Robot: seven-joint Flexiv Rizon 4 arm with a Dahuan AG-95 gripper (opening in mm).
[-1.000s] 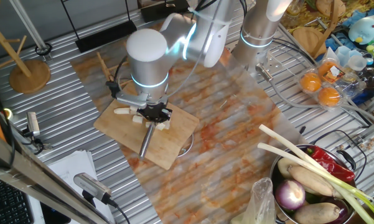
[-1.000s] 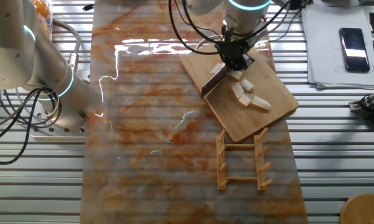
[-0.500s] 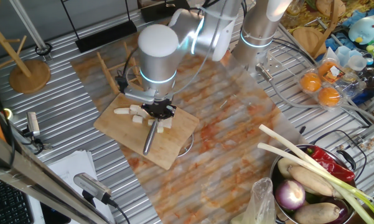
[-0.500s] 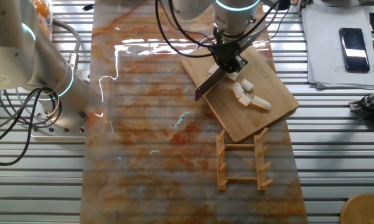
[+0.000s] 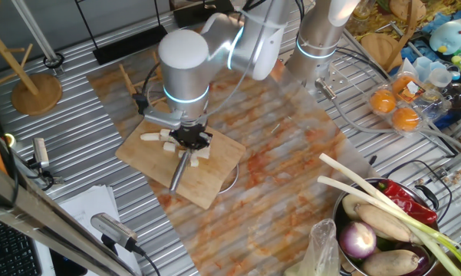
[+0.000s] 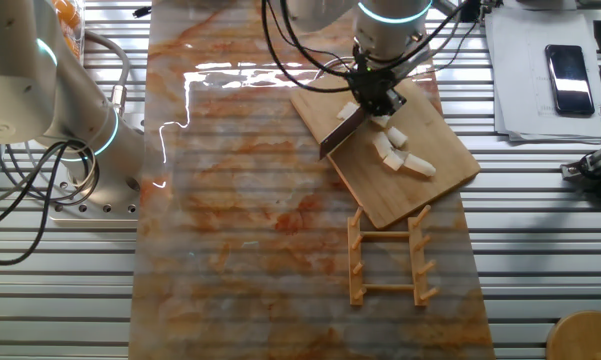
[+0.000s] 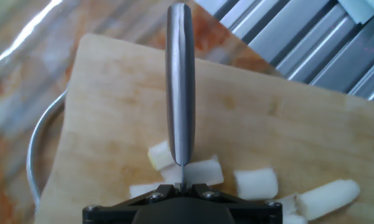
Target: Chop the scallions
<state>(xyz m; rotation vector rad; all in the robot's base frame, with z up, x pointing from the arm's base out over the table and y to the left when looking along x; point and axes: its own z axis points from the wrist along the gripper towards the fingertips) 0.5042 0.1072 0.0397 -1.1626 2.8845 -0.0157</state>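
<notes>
Several short cream-white scallion chunks (image 5: pixel 152 137) (image 6: pixel 395 155) (image 7: pixel 256 182) lie on the wooden cutting board (image 5: pixel 207 186) (image 6: pixel 425 185) (image 7: pixel 112 93). My gripper (image 5: pixel 190 139) (image 6: pixel 373 98) (image 7: pixel 182 186) hangs over them, shut on a knife (image 5: pixel 180 170) (image 6: pixel 338 133) (image 7: pixel 180 81). The knife's handle points out over the bare half of the board. In the hand view one chunk lies on each side of the blade's heel, and a longer rounded piece (image 7: pixel 333 194) lies at the lower right.
A metal ring (image 7: pixel 34 155) shows under the board's edge. A wooden rack (image 6: pixel 388 255) lies beside the board. A bowl (image 5: pixel 351 201) with an onion, peppers and long green-leaved stalks (image 5: pixel 376 195) stands at the right. A second arm's base (image 6: pixel 75 135) stands left.
The gripper and knife moved a little along the board over the chunks and came back to about where they were a second ago. The chunks have not moved.
</notes>
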